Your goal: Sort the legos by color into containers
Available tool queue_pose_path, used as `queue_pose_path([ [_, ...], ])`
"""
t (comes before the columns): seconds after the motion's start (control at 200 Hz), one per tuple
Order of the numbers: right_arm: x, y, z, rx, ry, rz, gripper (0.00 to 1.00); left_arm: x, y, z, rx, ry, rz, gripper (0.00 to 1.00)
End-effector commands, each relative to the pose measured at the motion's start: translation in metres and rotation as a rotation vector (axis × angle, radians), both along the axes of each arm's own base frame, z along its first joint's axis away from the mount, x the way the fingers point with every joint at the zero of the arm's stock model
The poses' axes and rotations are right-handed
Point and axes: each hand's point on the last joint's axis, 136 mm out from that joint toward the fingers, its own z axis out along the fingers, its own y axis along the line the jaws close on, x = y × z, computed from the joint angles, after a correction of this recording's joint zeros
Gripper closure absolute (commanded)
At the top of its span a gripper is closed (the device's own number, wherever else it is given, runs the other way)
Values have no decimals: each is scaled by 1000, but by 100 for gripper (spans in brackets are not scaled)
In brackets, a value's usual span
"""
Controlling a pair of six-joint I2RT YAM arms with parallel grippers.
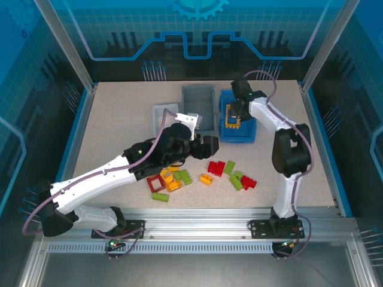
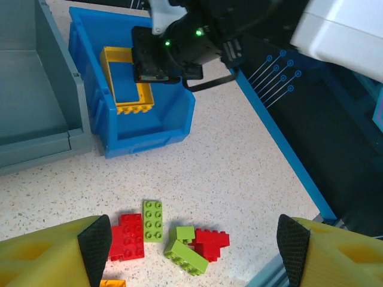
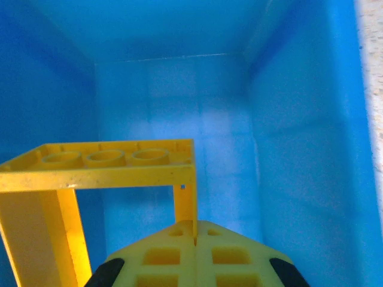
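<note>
Inside the blue bin (image 1: 238, 137), the right gripper (image 3: 195, 234) pinches 1 yellow frame (image 3: 102, 159); just off that bin's near side, the left gripper (image 2: 194, 244) gapes wide above loose bricks (image 2: 154, 220).

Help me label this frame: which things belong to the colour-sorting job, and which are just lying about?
Job:
loose bricks in red, green and yellow on the table; yellow frame, held by the right gripper inside the blue bin; grey bin; white bin.

Just there:
aluminium rail along the near edge; purple cables; blue backdrop panels.
</note>
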Motion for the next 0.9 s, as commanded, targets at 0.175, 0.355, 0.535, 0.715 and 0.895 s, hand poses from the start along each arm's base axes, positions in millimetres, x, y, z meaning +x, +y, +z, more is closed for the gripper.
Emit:
queue_pose_path([
  [0.175, 40, -14, -14, 38, 68, 6, 100, 5, -1, -4, 14, 18, 10, 23],
  [0.355, 53, -3, -41, 84, 117, 43, 100, 7, -5, -5, 15, 18, 8, 23],
  [0.535, 56, 2, -30, 105, 89, 51, 84, 13, -13, 3, 28, -6, -4, 23],
  [0.715, 51, -3, 29, 108, -21, 33, 58, 18, -7, 3, 78, 6, 35, 23],
  [0.895, 21, -4, 111, 112, -175, 35, 57, 16, 40, -18, 162, 103, 184, 24],
])
